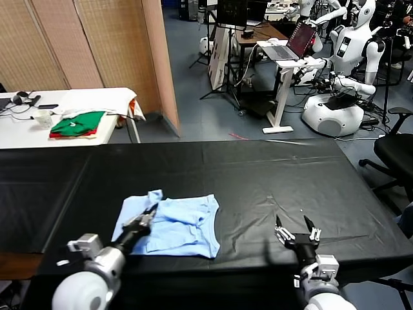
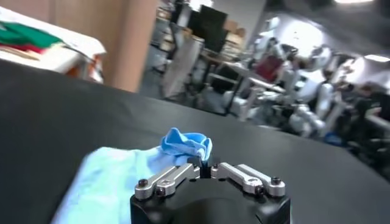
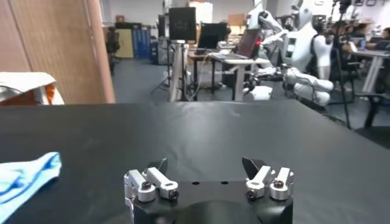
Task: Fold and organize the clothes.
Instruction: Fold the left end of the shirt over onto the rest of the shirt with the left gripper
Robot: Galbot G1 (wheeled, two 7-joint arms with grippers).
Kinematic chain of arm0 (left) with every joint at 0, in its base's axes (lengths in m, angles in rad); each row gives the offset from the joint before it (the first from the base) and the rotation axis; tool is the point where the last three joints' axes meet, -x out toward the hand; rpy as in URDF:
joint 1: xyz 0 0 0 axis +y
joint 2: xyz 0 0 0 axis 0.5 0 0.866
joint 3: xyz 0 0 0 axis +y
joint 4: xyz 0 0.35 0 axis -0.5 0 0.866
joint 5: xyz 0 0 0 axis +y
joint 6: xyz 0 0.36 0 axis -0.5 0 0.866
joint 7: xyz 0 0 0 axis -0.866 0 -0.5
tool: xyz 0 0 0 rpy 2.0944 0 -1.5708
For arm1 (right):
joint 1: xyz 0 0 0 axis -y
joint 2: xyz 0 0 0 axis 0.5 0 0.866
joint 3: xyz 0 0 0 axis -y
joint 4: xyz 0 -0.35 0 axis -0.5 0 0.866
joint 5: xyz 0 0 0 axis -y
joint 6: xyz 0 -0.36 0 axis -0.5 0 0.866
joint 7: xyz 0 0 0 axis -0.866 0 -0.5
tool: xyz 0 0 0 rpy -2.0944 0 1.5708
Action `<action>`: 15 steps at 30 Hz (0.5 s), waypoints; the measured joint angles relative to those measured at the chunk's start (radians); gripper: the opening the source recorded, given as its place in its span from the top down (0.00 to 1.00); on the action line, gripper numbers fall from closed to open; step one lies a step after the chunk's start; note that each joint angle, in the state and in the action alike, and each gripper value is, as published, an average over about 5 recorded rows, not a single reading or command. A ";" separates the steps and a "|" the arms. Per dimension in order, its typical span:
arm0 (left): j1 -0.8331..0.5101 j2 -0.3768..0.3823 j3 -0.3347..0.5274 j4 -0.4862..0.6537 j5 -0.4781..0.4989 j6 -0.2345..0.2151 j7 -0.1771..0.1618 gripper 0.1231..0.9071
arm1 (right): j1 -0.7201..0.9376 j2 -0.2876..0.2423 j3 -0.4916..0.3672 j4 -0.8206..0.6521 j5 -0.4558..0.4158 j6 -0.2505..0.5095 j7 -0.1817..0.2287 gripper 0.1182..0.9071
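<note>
On black table (image 1: 271,174), crumpled T-shirt (image 1: 181,229)

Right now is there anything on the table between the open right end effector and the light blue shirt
Nothing visible. The right end effector hovers open over bare black table cover, and only that cover lies between it and the pale light-blue thin fabric T-shirt. The left end effector is shut at the shirt's far side.

My work surface: table draped in black cloth (image 1: 271,174). On it I see one item, a rumpled light-blue T-shirt (image 1: 177,226), near-left.
</note>
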 joint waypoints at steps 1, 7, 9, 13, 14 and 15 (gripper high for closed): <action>-0.006 -0.005 0.016 0.002 -0.002 -0.001 0.001 0.92 | -0.001 0.003 0.000 0.000 -0.003 0.000 0.000 0.00; -0.032 -0.035 0.091 0.013 0.003 -0.002 0.000 0.92 | 0.000 0.020 -0.006 -0.004 -0.018 0.001 -0.001 0.00; -0.039 -0.048 0.111 0.014 0.006 -0.002 -0.002 0.92 | 0.000 0.023 -0.008 -0.007 -0.021 0.002 -0.001 0.00; -0.050 -0.076 0.143 0.020 0.018 -0.001 -0.006 0.92 | 0.002 0.024 -0.010 -0.011 -0.023 0.002 -0.001 0.00; -0.054 -0.084 0.149 0.023 0.022 0.001 -0.008 0.92 | 0.002 0.024 -0.010 -0.012 -0.023 0.002 -0.001 0.00; -0.058 -0.092 0.156 0.027 0.028 0.002 -0.009 0.92 | 0.003 0.024 -0.010 -0.012 -0.023 0.002 -0.001 0.00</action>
